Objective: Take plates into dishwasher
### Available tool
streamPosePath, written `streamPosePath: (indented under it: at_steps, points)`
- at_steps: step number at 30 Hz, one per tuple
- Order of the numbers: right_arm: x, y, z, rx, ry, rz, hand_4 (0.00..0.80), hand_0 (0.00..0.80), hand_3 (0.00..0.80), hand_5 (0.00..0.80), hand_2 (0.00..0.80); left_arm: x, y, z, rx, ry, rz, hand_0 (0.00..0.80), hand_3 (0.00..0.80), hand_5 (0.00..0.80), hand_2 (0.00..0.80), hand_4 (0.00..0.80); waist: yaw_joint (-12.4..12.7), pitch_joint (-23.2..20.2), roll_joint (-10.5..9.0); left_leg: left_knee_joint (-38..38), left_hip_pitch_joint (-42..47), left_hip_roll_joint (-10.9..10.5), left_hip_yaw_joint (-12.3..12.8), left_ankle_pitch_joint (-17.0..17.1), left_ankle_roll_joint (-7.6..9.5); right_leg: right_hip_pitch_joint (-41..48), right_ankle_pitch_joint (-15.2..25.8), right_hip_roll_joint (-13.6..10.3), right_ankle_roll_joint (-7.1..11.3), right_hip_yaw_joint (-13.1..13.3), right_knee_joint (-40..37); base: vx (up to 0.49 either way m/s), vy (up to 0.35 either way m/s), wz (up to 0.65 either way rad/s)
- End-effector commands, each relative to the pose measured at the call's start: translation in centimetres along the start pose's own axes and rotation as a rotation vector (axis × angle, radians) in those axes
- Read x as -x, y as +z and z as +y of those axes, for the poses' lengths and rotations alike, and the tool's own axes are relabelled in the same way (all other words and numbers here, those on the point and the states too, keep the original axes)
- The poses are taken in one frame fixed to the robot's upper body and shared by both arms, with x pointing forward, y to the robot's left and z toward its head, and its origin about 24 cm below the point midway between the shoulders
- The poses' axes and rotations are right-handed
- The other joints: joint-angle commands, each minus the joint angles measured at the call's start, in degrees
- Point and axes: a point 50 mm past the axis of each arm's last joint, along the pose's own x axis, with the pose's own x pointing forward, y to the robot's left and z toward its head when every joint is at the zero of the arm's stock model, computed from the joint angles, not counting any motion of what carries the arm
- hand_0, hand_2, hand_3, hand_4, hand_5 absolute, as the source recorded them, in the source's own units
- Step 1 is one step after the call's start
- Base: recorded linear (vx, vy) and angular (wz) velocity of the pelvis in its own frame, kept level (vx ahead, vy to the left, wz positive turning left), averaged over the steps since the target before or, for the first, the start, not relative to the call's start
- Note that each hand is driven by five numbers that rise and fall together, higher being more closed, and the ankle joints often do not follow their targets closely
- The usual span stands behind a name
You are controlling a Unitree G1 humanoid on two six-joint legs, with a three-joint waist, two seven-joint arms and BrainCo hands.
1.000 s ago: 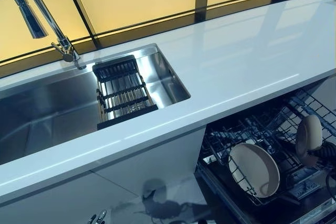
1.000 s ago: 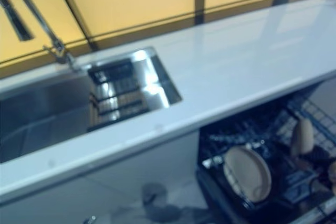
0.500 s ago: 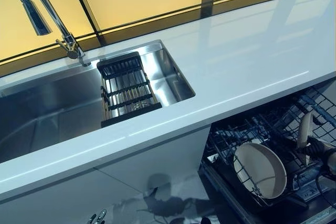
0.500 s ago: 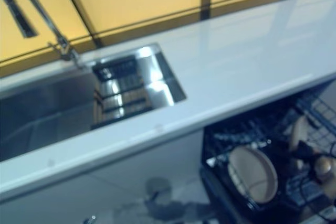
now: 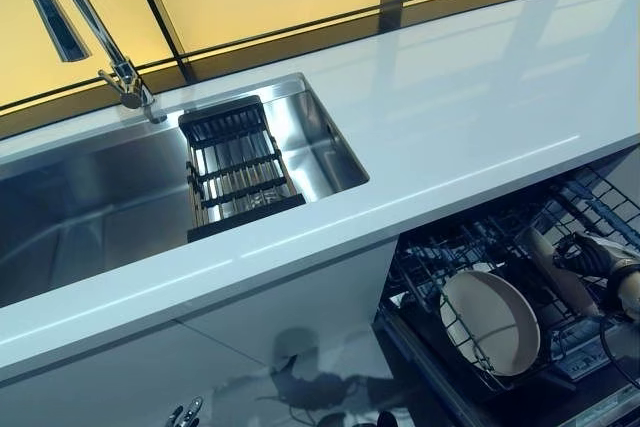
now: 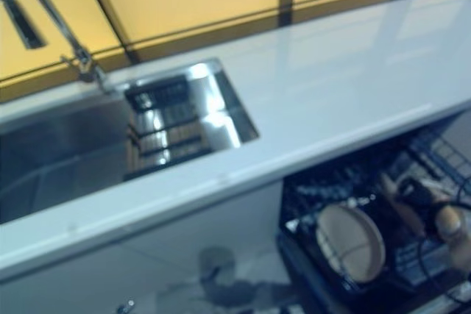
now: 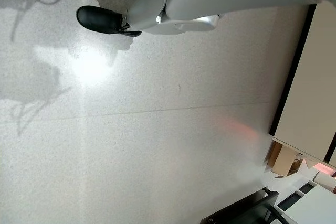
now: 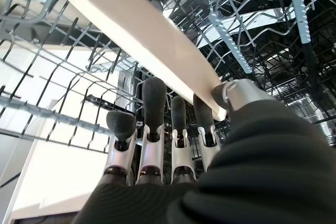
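Observation:
A cream plate (image 5: 547,271) leans edge-on among the wires of the open dishwasher's lower rack (image 5: 436,251), at the lower right. My right hand (image 5: 598,257) is shut on its rim: in the right wrist view the thumb (image 8: 237,95) lies over the plate (image 8: 142,34) and the fingers (image 8: 153,100) curl behind it. A second cream plate (image 5: 491,323) stands upright in the rack just left of the held one. My left hand (image 5: 185,414) does not show in the left eye view.
A white countertop (image 5: 470,97) runs above the dishwasher. A steel sink (image 5: 90,212) holds a black drain rack (image 5: 235,167) under a tall faucet (image 5: 85,22). White cabinet fronts (image 5: 280,317) stand left of the dishwasher. The left wrist view shows speckled floor (image 7: 157,129).
The held plate has tipped from nearly upright to a low slant and sunk into the rack, and my right hand has moved up and to the left in view. The camera shifted slightly.

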Motion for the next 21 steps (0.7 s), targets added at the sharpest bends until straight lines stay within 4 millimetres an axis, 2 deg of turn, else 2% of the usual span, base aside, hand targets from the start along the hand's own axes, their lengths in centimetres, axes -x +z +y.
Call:
streamPosePath:
  at_steps: [1,13,21]
  points:
    - [-0.2,1.4,-3.1,0.045,-0.092,-0.066,0.800,0.800,0.800,0.800,0.800,0.0,1.7,1.5,-0.049,0.045,-0.037,0.000,0.000,0.000,0.000,0.000,0.84,-4.92,-5.64,-0.19,2.11,1.60,-0.43,-2.20,-1.16,0.57,-0.32,-3.07,5.28,2.02,-0.09,0.000,0.000,0.00]
    - [-0.3,0.7,-3.5,0.076,-0.049,-0.026,0.800,0.800,0.800,0.800,0.800,0.2,1.6,2.0,-0.062,0.062,-0.030,0.000,0.000,0.000,0.000,0.000,1.35,-6.01,-6.93,-0.19,2.67,2.07,-0.17,-2.24,-1.10,1.29,-0.49,-2.69,5.34,1.79,-0.09,0.002,-0.001,-0.01]
    - [-0.6,0.3,-2.6,0.074,0.000,0.012,0.800,0.800,0.800,0.800,0.800,0.0,2.0,1.5,-0.064,0.062,-0.042,0.000,0.000,0.000,0.000,0.000,1.64,-5.95,-6.90,-0.19,2.46,2.02,-0.25,-2.24,-1.03,1.10,-0.40,-2.85,5.44,1.72,-0.09,0.000,0.000,0.00]
